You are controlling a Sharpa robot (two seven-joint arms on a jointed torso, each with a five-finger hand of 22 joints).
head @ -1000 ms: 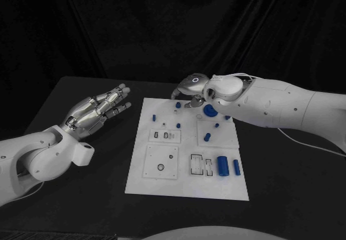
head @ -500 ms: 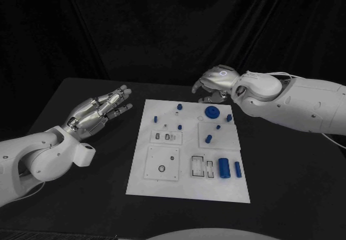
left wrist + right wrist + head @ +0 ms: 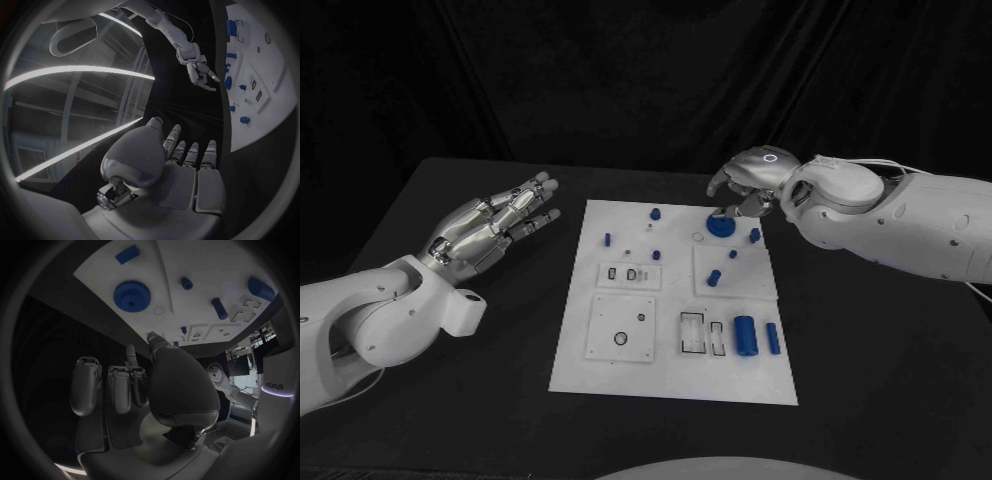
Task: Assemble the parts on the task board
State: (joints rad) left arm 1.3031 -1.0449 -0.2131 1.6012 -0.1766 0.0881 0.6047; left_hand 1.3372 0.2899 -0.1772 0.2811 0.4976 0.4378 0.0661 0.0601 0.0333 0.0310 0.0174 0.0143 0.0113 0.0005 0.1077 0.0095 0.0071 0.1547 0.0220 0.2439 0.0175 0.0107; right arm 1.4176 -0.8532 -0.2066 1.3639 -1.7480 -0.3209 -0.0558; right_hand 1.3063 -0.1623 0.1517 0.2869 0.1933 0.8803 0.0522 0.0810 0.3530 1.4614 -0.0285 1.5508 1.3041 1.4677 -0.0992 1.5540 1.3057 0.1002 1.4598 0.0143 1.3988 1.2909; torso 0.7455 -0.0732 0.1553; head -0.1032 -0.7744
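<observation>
My right hand [image 3: 740, 187] hangs with its fingers loosely apart and empty, upper right of the head view. The blue gear [image 3: 720, 227] lies flat just below it on the task board [image 3: 675, 375]. My left hand [image 3: 488, 225] is spread flat, far off.

task board [image 3: 678, 380]: white, flat, mid-table | parts: blue gear [image 3: 720, 227] far right corner; cylinder [image 3: 746, 335] near right

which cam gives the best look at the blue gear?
Right wrist view: the blue gear lies unobstructed on the task board, teeth clearly visible. In the head view it is small, right at the right hand fingertips. Left wrist view shows blue parts too small to tell.
</observation>
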